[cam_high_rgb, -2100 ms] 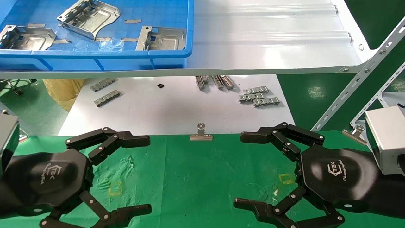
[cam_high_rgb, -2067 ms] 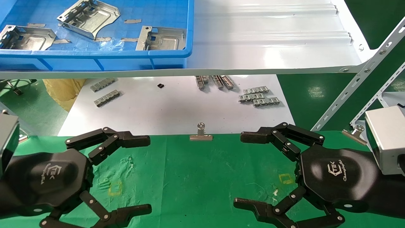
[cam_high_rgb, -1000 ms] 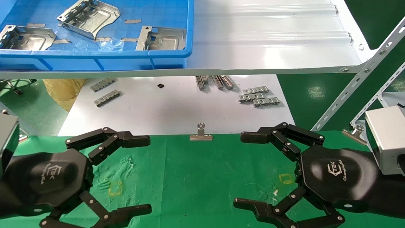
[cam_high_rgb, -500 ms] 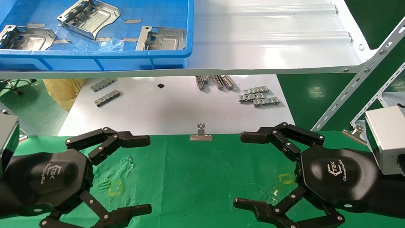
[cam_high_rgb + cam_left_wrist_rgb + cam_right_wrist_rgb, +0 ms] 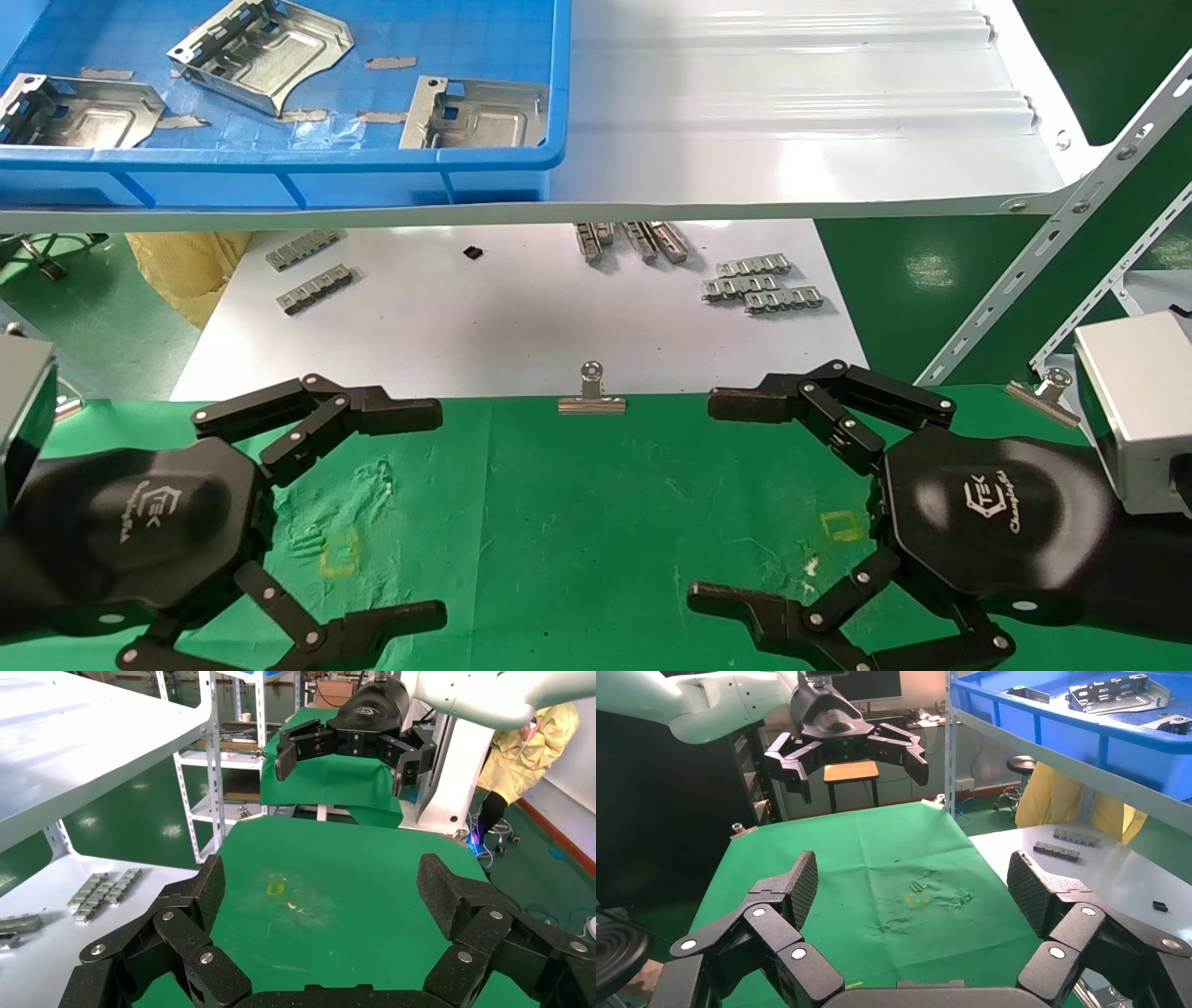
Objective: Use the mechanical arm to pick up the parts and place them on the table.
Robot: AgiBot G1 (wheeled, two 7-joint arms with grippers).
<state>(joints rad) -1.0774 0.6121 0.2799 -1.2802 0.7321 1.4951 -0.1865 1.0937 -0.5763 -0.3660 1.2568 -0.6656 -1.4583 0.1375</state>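
Both claws, L (image 5: 438, 508) & R (image 5: 703, 499), agape over table (image 5: 577, 522), parts (image 5: 475, 112) in bin.

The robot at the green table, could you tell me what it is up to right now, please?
Nothing is being handled yet. The left claw and the right claw both hover open and empty over the green table, facing each other. Three metal parts lie in the blue bin on the white shelf above, none picked up. None of those parts has reached the table.
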